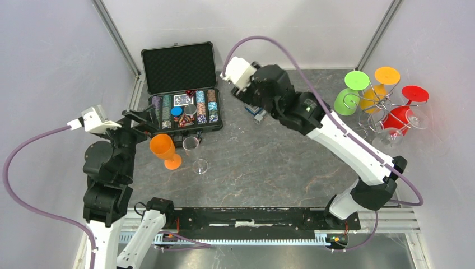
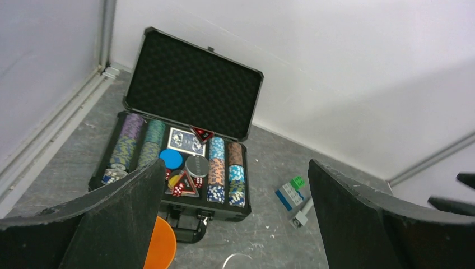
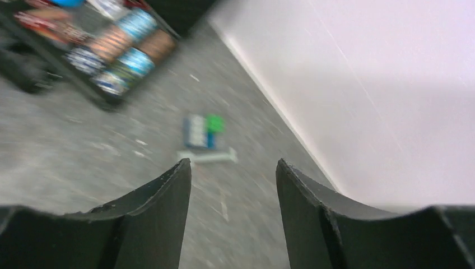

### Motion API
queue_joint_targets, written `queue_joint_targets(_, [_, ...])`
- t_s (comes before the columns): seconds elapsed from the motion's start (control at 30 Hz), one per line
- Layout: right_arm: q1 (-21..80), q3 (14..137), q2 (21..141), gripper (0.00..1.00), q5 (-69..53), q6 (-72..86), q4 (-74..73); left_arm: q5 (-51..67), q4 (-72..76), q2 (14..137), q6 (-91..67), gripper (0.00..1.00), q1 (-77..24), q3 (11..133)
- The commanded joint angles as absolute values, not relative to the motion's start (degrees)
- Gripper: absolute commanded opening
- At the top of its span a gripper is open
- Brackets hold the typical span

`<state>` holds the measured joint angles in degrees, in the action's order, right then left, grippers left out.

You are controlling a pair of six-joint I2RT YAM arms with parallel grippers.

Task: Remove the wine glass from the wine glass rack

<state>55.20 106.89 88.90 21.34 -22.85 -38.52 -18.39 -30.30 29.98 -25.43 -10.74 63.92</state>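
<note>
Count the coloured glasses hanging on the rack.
3: green glass on the left, orange glass at the back, red glass on the right. Clear ones are hard to count.

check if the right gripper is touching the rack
Apart. Top view: the right gripper hangs mid-table, the rack far off at the right edge.

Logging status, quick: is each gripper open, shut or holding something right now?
Left gripper: open, holding nothing.
Right gripper: open, holding nothing.
</note>
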Motion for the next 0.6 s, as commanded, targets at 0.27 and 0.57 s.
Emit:
queue_joint_targets(0.27, [30.77,110.38,92.69,0.68,50.37,-24.26,-50.44,-9.81,-25.49,31.69,-27.78,1.00,-10.81,60.44])
queue_joint_targets(0.57, [24.51,104.88,93.33,0.64,53.62,-26.59,-47.92,-8.97,-24.45,32.87,-28.11,1.00,-10.81,58.72])
